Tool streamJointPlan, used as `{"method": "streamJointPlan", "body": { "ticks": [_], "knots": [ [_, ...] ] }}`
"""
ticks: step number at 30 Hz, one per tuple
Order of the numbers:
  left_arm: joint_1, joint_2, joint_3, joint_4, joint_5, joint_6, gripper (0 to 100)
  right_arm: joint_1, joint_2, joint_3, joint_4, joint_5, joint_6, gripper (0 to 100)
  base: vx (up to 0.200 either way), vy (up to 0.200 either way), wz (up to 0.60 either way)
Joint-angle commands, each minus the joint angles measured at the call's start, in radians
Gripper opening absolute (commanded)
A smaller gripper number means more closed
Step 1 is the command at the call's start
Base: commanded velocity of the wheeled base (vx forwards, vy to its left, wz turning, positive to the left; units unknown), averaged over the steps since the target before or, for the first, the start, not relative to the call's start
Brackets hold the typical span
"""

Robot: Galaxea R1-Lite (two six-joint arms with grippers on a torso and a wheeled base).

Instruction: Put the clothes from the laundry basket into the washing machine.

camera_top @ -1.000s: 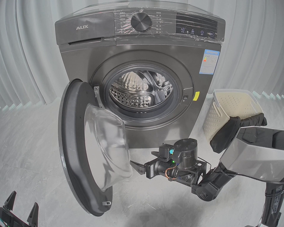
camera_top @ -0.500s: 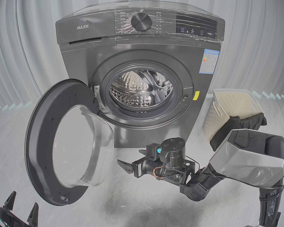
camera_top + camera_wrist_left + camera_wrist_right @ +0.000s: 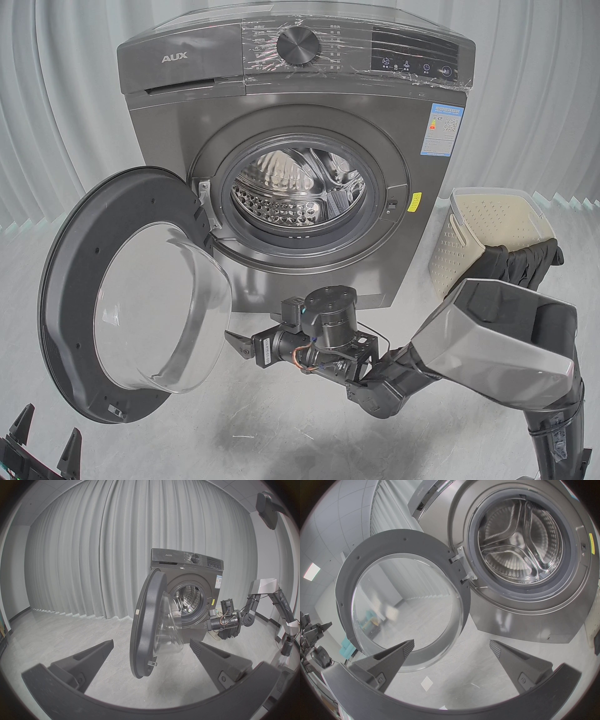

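**Operator:** Status of door [image 3: 69, 262], and reason?

**Technician:** Swung wide on the hinge, off to the left of the washing machine [image 3: 400, 262] and well away from the drum [image 3: 294, 187] mouth. Judged as parked there for an unobstructed loading path.

**Operator:** Grippers?

**Technician:** Right gripper [image 3: 240, 345]: low before the machine front, just beside the door's glass bowl, with contact not confirmable. Spread wide and holding nothing. Left gripper [image 3: 50, 425]: low at the robot's left, well apart from the door. Likewise wide open and empty, apparently on standby.

**Operator:** Location of load?

**Technician:** Clothes [image 3: 525, 262]: one dark garment, draped over the near rim of the laundry basket [image 3: 494, 219], on the floor to the right of the machine. Nothing yet in the drum, so transfer judged not started.

**Operator:** Materials?

**Technician:**
- **Drum:** polished steel, perforated, with raised ribs.
- **Door:** matte dark-grey ring around a clear domed bowl.
- **Basket:** cream plastic, perforated walls, rounded corners.
- **Garment:** soft, limp fabric, likely to sag and trail on lifting.

Recommend pinching a bunched fold and lifting clear of the rim.
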Motion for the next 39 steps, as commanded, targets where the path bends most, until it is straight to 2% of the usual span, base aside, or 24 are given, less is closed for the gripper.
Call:
{"method": "streamJointPlan", "body": {
  "ticks": [1,4,6,7,9,13,19,23,28,29,30,33,39],
  "knots": [
    [0.000,-0.018,0.016,-0.001,0.000,0.000,100,0.037,0.080,-0.096,0.037,-0.015,0.034,100,0.000,0.000,0.00],
    [0.000,-0.018,0.016,0.001,0.000,0.000,100,0.057,0.111,-0.186,0.095,-0.058,0.047,100,0.000,0.000,0.00],
    [0.000,-0.018,0.016,0.001,0.000,0.000,100,0.057,0.111,-0.186,0.095,-0.058,0.047,100,0.000,0.000,0.00],
    [0.000,-0.018,0.016,0.001,0.000,0.000,100,0.058,0.139,-0.252,0.129,-0.071,0.056,100,0.000,0.000,0.00],
    [0.001,-0.018,0.016,0.001,0.000,0.000,100,0.060,0.157,-0.286,0.130,-0.071,0.057,100,0.000,0.000,0.00],
    [0.000,-0.018,0.016,-0.001,0.000,-0.002,100,0.066,0.172,-0.315,0.127,-0.071,0.068,100,0.000,0.000,0.00],
    [0.000,-0.018,0.016,-0.001,0.000,-0.003,100,0.052,0.151,-0.289,0.117,-0.084,0.079,100,0.000,0.000,0.00],
    [0.000,-0.018,0.016,0.001,0.000,-0.002,100,0.018,0.007,-0.162,0.114,-0.093,0.077,100,0.000,0.000,0.00],
    [0.000,-0.018,0.016,-0.001,0.000,-0.003,100,-0.025,-0.213,0.105,0.078,-0.087,0.068,100,0.000,0.000,0.00],
    [0.000,-0.018,0.016,-0.001,-0.002,0.000,100,-0.029,-0.227,0.124,0.074,-0.087,0.068,100,0.000,0.000,0.00],
    [0.000,-0.018,0.016,-0.001,-0.005,0.010,100,-0.049,-0.303,0.226,0.031,-0.087,0.057,100,0.000,0.000,0.00],
    [0.000,-0.018,0.018,-0.001,-0.005,0.017,100,-0.094,-0.451,0.391,-0.018,-0.084,0.014,100,0.000,0.000,0.00],
    [0.000,-0.018,0.018,-0.001,-0.005,0.018,100,-0.150,-0.753,0.642,-0.005,-0.082,-0.025,100,0.000,0.000,0.00]
  ]
}}
